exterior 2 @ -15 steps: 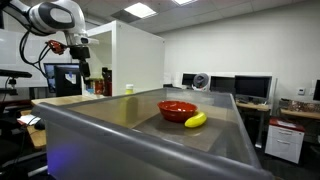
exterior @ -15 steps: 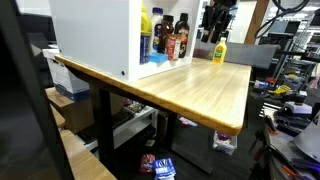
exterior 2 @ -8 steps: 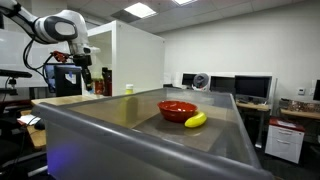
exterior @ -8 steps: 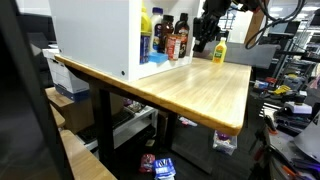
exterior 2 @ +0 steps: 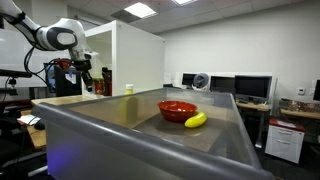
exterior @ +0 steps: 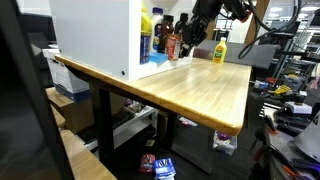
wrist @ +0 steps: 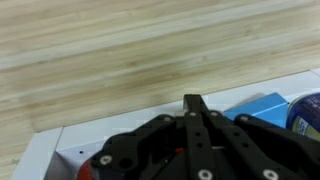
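Pincer (wrist: 192,102), clamped together, hovers beside the cabinet's (exterior: 95,35) bottles (exterior: 176,42).

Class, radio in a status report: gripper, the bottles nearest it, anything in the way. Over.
Gripper shut, empty. Beside brown bottle at open front of white cabinet; contact unclear. Yellow bottle stands apart on table.

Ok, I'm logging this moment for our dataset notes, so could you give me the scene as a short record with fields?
tool: shut, nothing visible between its fingers
place: over the wooden table, at the open front of the white cabinet
nearest things: bottles standing on the cabinet shelf
also on table: yellow bottle, upright, outside the cabinet
away from the arm: red bowl and banana side by side in a grey tub
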Available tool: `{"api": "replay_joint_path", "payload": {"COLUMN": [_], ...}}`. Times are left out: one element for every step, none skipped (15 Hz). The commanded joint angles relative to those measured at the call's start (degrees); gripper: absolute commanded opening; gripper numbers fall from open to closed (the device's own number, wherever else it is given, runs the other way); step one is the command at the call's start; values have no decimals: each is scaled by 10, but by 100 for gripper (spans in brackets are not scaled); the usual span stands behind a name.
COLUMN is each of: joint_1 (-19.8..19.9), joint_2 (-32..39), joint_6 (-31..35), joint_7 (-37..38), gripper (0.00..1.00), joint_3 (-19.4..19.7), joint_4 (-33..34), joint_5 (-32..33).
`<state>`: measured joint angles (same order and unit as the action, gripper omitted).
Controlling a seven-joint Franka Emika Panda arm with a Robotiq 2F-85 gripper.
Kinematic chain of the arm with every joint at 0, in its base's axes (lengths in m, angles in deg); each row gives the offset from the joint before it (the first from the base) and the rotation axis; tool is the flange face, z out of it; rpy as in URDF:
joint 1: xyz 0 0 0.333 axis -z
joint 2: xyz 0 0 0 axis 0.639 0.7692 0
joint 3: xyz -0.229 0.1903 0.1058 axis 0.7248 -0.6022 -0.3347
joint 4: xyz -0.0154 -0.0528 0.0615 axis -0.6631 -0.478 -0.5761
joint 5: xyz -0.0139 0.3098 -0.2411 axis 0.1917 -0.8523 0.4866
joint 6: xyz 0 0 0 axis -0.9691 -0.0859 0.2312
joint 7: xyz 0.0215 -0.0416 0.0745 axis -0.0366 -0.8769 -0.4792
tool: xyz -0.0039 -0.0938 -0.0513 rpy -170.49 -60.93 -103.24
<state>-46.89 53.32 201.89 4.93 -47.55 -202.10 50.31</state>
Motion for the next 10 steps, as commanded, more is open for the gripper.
{"api": "replay_joint_path", "payload": {"joint_1": [-6,-7,-8,-10,-11,-12,-13,-16,-24,-24], "joint_2": [12,14,15,16,17,18,18,19,21,22], "joint_6": [39,45,51,55,60,64,67,76,95,101], "joint_7": [-43,-46,-50,-54,-57,-61,-64,-73,-95,-99], "gripper": [0,0,0,0,0,0,0,0,0,0], "joint_3": [3,4,5,6,6,7,7,7,13,11], "joint_4": [1,1,0,-1,-2,-2,-2,-4,-7,-7], "joint_5": [-21,-22,-24,-26,-28,-30,-31,-35,-52,-52]}}
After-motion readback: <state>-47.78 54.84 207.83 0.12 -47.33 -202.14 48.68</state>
